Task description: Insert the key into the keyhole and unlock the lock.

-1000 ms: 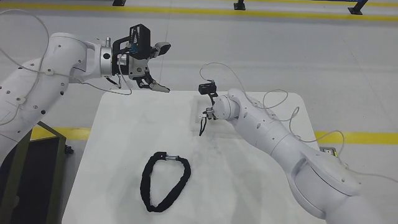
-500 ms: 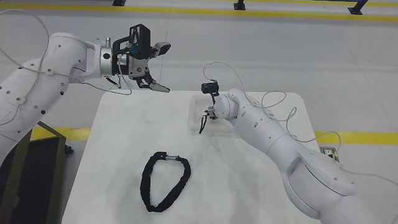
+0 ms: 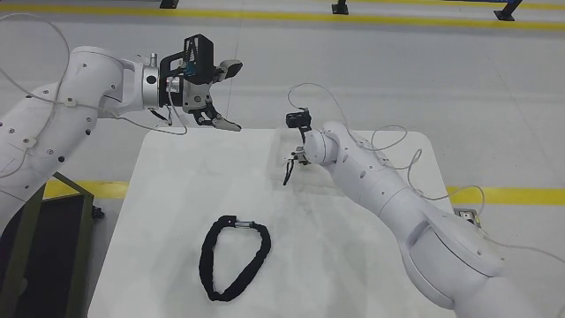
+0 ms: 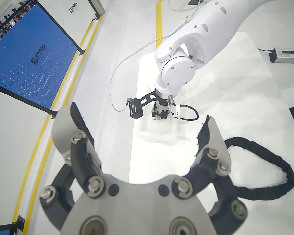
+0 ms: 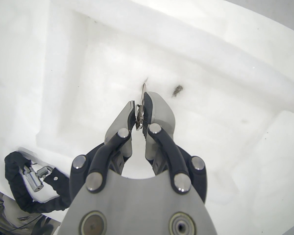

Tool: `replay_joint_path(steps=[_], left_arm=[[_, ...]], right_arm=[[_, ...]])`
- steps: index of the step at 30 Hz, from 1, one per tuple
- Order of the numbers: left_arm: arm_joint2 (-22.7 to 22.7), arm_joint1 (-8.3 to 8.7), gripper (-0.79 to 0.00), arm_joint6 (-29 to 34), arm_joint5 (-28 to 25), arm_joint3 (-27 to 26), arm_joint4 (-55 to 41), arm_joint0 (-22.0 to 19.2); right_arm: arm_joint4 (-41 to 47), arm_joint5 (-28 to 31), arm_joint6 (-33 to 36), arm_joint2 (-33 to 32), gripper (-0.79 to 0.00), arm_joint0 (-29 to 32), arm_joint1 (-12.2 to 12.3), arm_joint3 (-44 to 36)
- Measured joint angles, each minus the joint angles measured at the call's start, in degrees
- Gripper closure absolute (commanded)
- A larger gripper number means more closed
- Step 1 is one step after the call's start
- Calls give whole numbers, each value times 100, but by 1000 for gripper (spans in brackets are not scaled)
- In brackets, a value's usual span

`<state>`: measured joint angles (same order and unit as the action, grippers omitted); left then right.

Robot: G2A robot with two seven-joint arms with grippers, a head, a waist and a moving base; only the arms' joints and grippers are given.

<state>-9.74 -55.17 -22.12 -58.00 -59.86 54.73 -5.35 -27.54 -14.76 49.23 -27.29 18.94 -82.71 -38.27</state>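
Change: R arm's wrist shifts only a little vs 1 s ago; claw tip stays in the foam tray (image 5: 137, 8). L arm and lock are unmoved.
R claw (image 5: 140, 100): clamped on key (image 5: 143, 89), blade tip at the tray floor.
L claw (image 4: 140, 111): fingers apart, empty, over the worktop's (image 3: 177, 230) far corner.
Lock (image 3: 234, 256): lies on the worktop, well apart from the key.
Meaning: grip looks secured; lift and insertion not yet begun.

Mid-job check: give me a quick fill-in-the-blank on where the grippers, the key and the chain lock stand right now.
1. The right gripper has its fingers shut on the ____.
2. The left gripper has its fingers ____.
3. The chain lock lies on the ____, with neither gripper touching it.
Missing words: key; open; table.
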Motion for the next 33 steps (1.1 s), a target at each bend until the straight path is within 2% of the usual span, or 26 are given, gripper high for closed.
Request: replay_joint_path(steps=[8, 18, 27, 33], left_arm=[[0, 0, -785, 0, 0, 0, 0, 0], [0, 0, -785, 0, 0, 0, 0, 0], [0, 0, -785, 0, 0, 0, 0, 0], [0, 0, -785, 0, 0, 0, 0, 0]], right_arm=[[-930, -221, 538, 116, 0, 82, 135, -529], [-1548, 467, 1276, -184, 0, 213, 458, -1414], [-2022, 558, 1724, -412, 0, 337, 614, -1469], [-2038, 311, 1532, -493, 0, 456, 550, -1234]])
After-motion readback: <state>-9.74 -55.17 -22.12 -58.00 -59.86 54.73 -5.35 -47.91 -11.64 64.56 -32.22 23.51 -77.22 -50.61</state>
